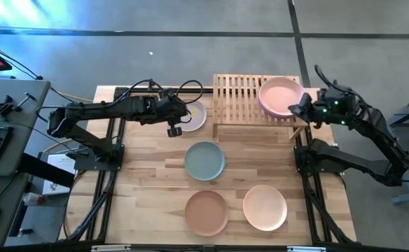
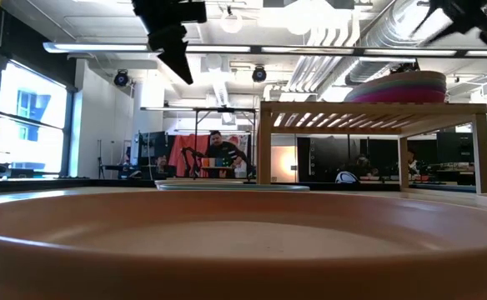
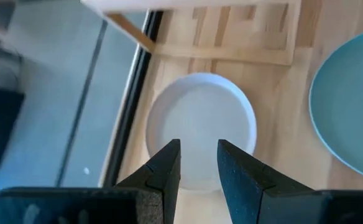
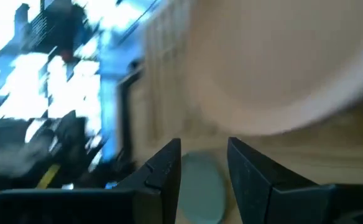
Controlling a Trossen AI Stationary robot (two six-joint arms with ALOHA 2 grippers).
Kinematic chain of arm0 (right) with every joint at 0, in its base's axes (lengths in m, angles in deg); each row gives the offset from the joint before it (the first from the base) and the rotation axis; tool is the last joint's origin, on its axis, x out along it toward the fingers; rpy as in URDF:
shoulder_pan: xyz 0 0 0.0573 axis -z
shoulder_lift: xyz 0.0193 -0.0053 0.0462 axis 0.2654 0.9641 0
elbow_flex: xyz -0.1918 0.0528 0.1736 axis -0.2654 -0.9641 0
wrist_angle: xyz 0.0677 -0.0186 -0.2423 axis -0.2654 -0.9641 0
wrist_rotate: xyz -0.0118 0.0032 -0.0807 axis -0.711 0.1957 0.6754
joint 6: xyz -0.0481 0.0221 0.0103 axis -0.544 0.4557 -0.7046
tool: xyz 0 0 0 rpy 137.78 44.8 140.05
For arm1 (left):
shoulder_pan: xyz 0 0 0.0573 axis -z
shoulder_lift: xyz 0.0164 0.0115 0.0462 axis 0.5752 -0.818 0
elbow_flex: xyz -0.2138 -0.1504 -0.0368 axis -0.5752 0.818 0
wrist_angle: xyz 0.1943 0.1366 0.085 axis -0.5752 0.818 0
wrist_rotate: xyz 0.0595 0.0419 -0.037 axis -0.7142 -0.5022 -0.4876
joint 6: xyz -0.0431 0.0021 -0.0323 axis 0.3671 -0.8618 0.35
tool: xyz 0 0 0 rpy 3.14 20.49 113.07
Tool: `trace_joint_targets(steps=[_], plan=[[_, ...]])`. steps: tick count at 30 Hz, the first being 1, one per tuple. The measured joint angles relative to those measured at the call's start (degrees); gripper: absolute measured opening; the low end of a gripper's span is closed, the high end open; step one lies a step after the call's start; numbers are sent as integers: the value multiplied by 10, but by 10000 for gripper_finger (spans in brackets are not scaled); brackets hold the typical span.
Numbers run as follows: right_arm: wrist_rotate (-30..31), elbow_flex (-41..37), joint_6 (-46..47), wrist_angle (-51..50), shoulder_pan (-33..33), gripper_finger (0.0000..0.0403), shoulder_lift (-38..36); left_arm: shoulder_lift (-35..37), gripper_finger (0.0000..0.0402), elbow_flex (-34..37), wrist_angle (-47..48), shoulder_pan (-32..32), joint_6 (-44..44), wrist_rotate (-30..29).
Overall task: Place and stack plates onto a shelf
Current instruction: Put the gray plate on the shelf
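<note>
High view: shelf (image 1: 250,98) at far centre-right of table (image 1: 148,175), w/ a stack of plates on its right end, pale pink plate (image 1: 281,95) on top. Right gripper (image 1: 301,109) sits just beside that stack's right edge; fingers not readable here. Left gripper (image 1: 174,128) hovers over the cream plate (image 1: 195,116), which lies on the table just left of the shelf. Grey-teal plate (image 1: 204,160) mid-table; terracotta plate (image 1: 206,213) and peach plate (image 1: 265,207) side by side at the near edge, apart.

Low view: terracotta rim (image 2: 243,242) fills the foreground. Shelf (image 2: 369,108) stands at right, the stack (image 2: 400,87) on its top showing magenta, purple and mint edges. Left gripper (image 2: 177,58) hangs up high, left of shelf. Person in the room far behind.

Left wrist view: fingers (image 3: 163,174) slightly apart, empty, above cream plate (image 3: 200,127); grey-teal plate (image 3: 349,106) beside it.

Right wrist view: blurry; gripper (image 4: 203,165) fingers apart, holding nothing, pink plate (image 4: 275,68) close ahead, grey-teal plate (image 4: 200,186) beyond.
</note>
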Motion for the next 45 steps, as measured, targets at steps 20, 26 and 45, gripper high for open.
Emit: trace_joint_targets(steps=[20, 26, 45], plan=[[-191, 0, -328, 486, -40, 110, 19, -29, 96, 54, 22, -78, 239, 180], [-193, 0, -327, 484, -40, 110, 29, -90, 96, 57, 17, -95, 197, 180], [-208, 0, -328, 359, -40, 110, 43, -190, 85, 57, -25, -94, -172, 183]])
